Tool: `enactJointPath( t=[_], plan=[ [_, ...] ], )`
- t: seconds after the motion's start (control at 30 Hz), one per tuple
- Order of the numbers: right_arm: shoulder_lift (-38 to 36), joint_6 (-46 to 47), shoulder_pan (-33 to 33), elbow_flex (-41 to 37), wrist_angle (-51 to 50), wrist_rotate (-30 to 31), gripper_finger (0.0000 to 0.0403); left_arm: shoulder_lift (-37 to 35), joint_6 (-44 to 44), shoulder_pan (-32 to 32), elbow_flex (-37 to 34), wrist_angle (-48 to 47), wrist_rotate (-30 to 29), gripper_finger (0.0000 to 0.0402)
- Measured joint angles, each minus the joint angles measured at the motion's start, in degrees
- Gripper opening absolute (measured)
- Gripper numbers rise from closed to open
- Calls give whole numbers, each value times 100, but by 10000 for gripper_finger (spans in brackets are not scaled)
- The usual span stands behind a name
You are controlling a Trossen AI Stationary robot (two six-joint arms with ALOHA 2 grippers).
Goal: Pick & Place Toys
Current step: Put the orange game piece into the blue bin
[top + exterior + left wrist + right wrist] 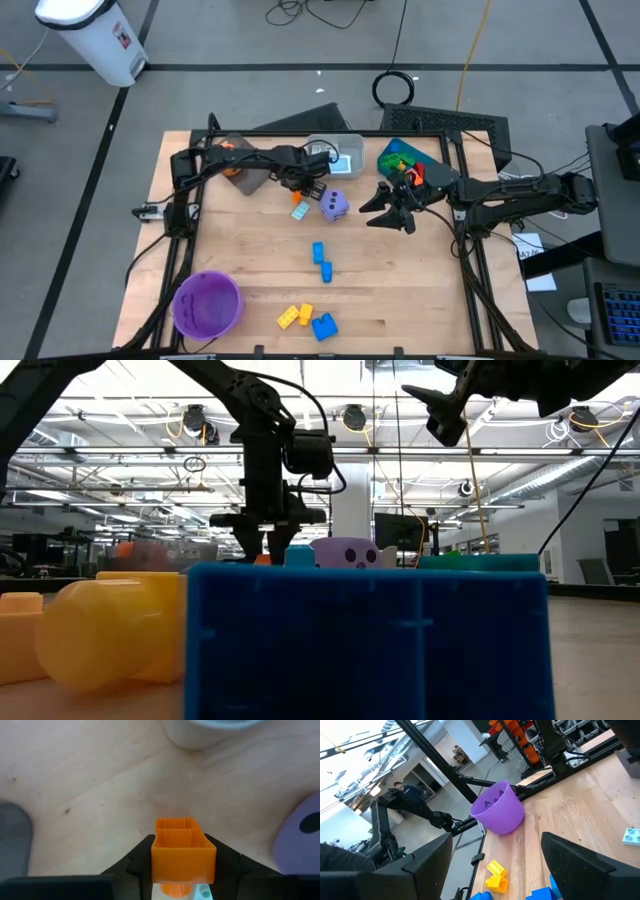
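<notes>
The orange brick [183,851] sits between the two dark fingers of the left gripper [183,870], which are pressed on its sides, low over the wooden table [400,290] near the back, just beside the purple die [335,206] and a white bin [340,155]. More bricks lie apart from it: two blue ones [321,259] in the middle, and yellow ones [294,315] with a blue one [324,326] at the front, near the purple bowl [208,303]. The right gripper [385,208] hangs up in the air by the teal bin [405,160] with its fingers apart, holding nothing

left end effector [300,192] lowered, right end effector [385,210] spread
</notes>
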Motion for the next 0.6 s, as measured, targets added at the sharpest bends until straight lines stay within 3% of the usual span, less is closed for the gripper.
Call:
enactJointPath(
  t=[0.23, 0.43, 0.6],
  plan=[
    [0, -4, -1, 0, 7, 0, 298, -147, 250, 4, -2, -70, 244, 139],
    [0, -306, -7, 0, 14, 34, 297, -829, 459, 4, -2, 120, 378, 137],
    [0, -729, -11, 0, 18, 988, 297, -1681, 767, -41, -4, 1241, 736, 137]
  ],
)
